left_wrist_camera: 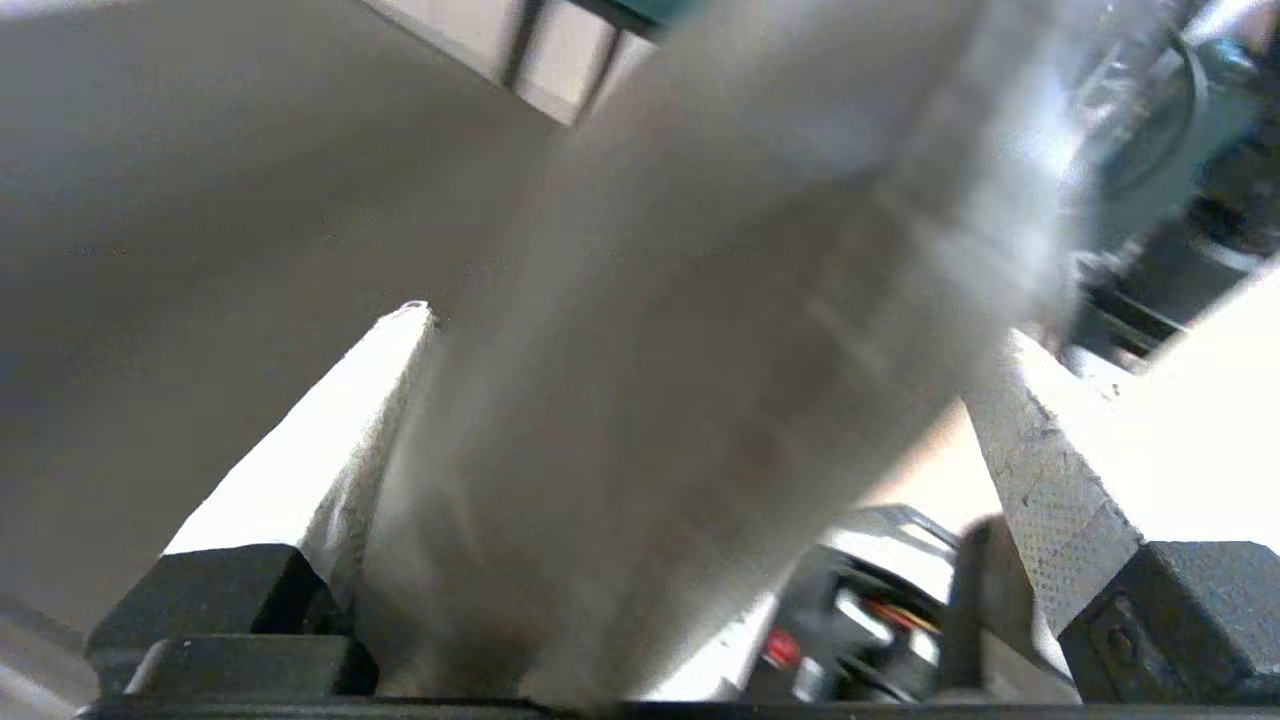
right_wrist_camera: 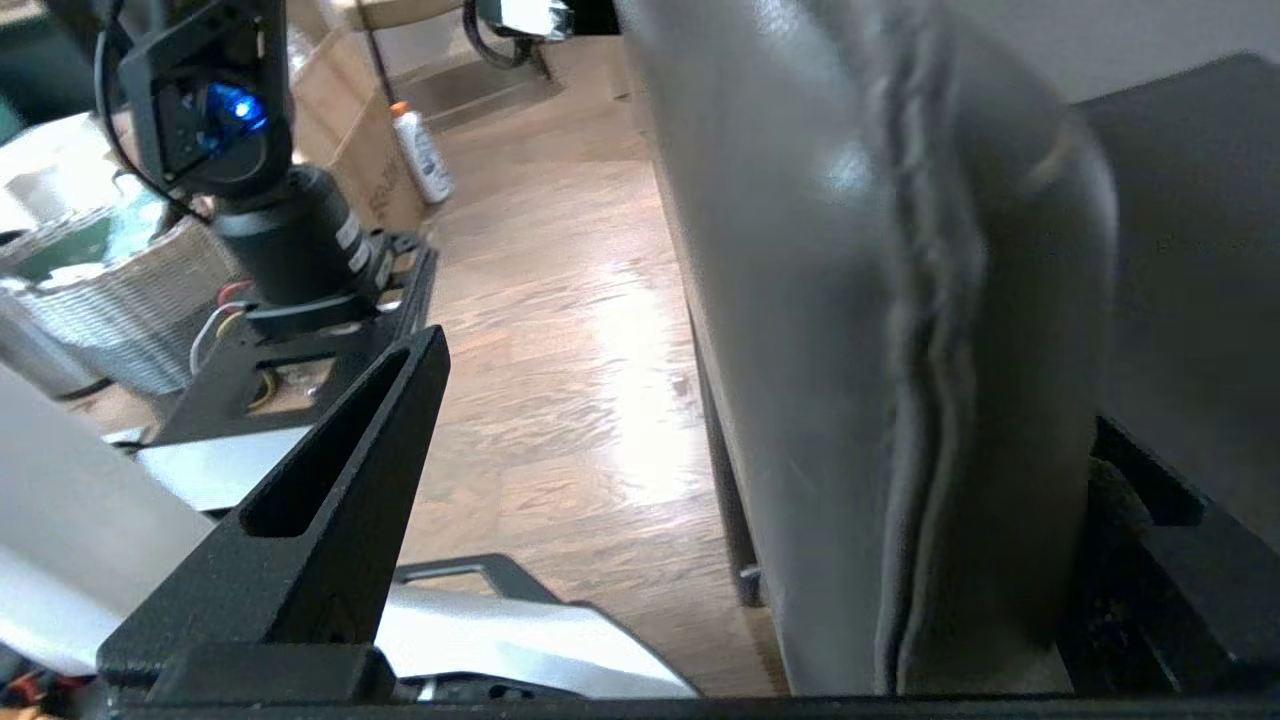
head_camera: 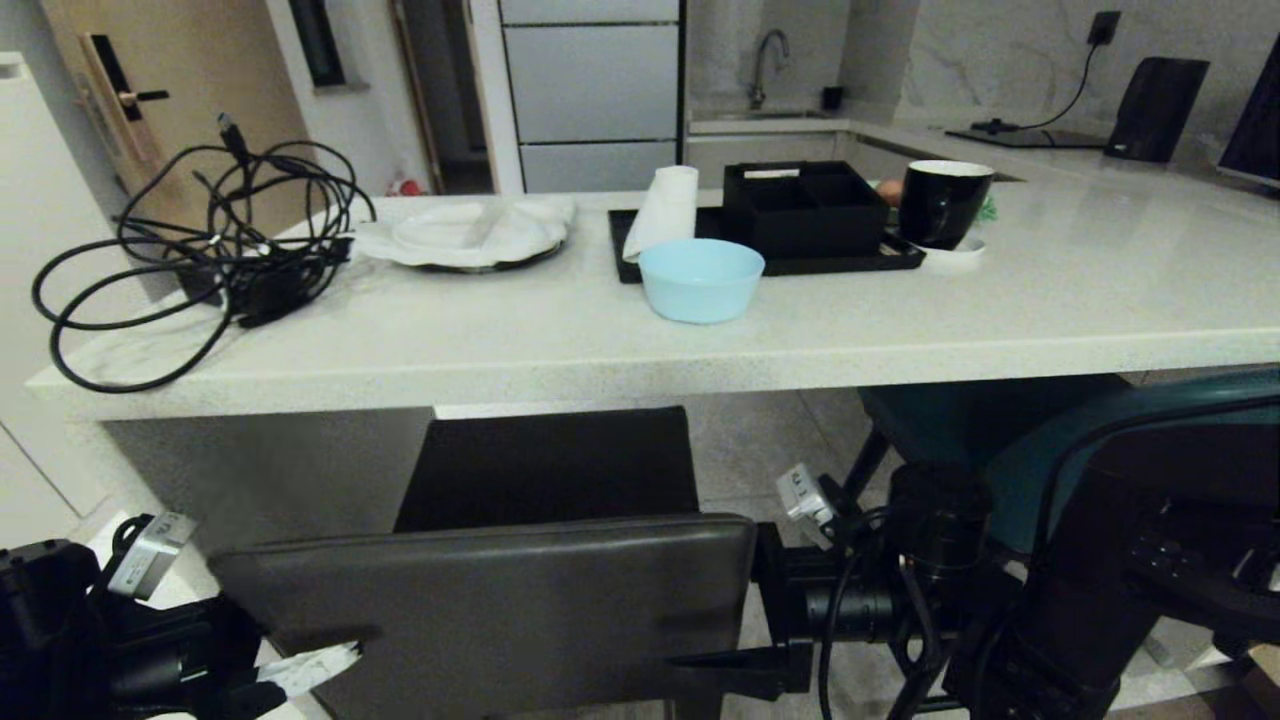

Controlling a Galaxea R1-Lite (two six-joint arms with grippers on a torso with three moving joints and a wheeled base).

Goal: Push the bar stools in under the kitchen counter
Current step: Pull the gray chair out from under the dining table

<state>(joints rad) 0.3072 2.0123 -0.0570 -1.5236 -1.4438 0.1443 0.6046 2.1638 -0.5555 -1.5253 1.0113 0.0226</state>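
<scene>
Grey stool [head_camera: 500, 590]: at 12 o'clock from me, seat half under the kitchen counter [head_camera: 640, 340].
Back: runs 9 to 3.
My left claw [head_camera: 300, 665]: wide open, at the back's 9 end.
My right claw [head_camera: 745, 650]: wide open, at its 3 end.
Teal stool [head_camera: 1010, 440]: at 2.

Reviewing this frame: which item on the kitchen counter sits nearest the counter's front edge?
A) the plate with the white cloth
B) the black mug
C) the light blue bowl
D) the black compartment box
C: in the head view the light blue bowl stands in front of the black tray, closest to the kitchen counter edge.
</scene>
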